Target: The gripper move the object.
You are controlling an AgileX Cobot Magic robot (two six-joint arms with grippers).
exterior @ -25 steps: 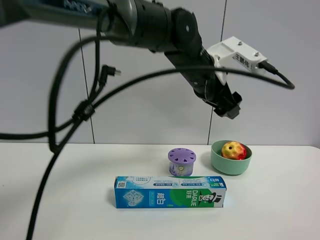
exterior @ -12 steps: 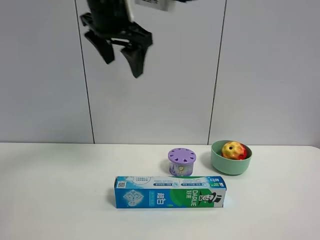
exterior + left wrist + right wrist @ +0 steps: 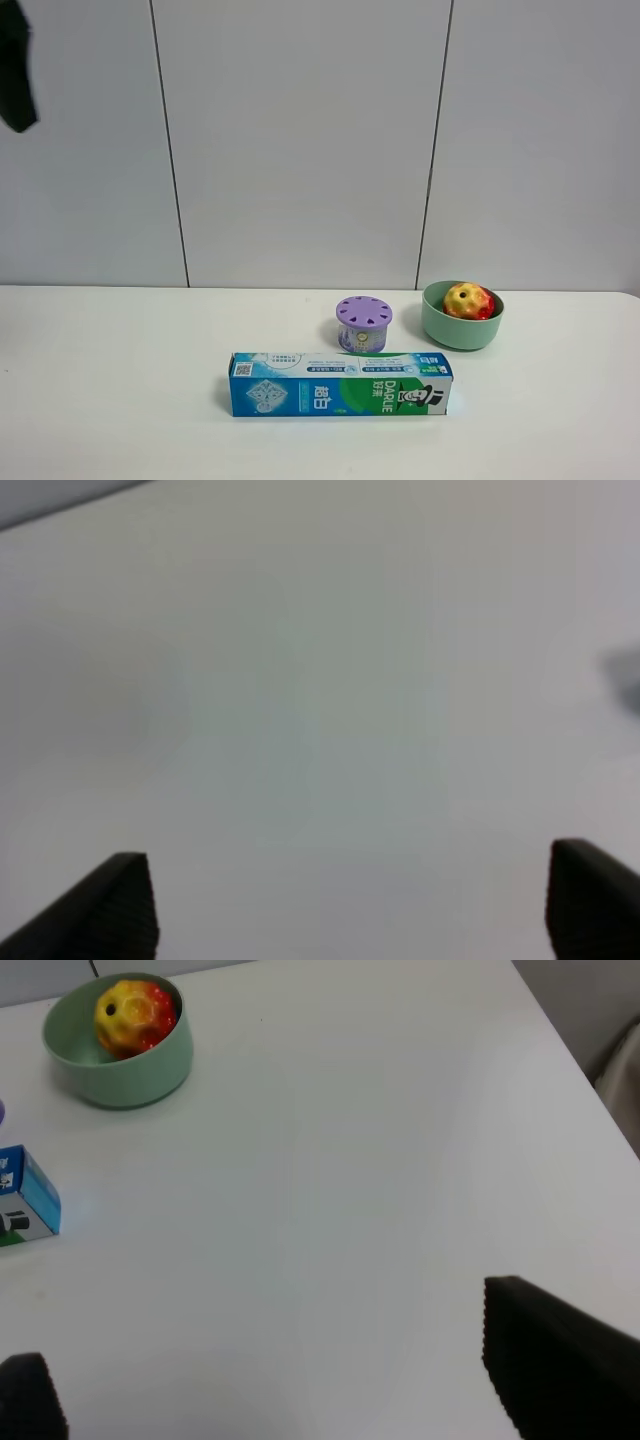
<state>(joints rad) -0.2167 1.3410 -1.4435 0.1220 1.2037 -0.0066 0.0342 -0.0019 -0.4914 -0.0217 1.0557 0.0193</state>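
Note:
The object, a dimpled ball (image 3: 467, 300) that shows yellow and red, lies in the mint-green bowl (image 3: 445, 332) at the right of the table. The right wrist view shows the ball (image 3: 135, 1015) in the bowl (image 3: 120, 1075), far from my right gripper (image 3: 260, 1325), which is open and empty above bare table. My left gripper (image 3: 350, 860) is open and empty, with only a blurred pale surface in front of it. In the exterior view only a black part of an arm (image 3: 15, 70) shows at the top left edge.
A purple-lidded round jar (image 3: 363, 323) stands just left of the bowl. A blue and green toothpaste box (image 3: 340, 384) lies in front of the jar; its end shows in the right wrist view (image 3: 25, 1200). The white table's right edge (image 3: 575, 1060) is well away from the bowl.
The black arm and its gripper swung from above the bowl to the left and almost out of the exterior view. The ball, bowl, jar and box have not moved.

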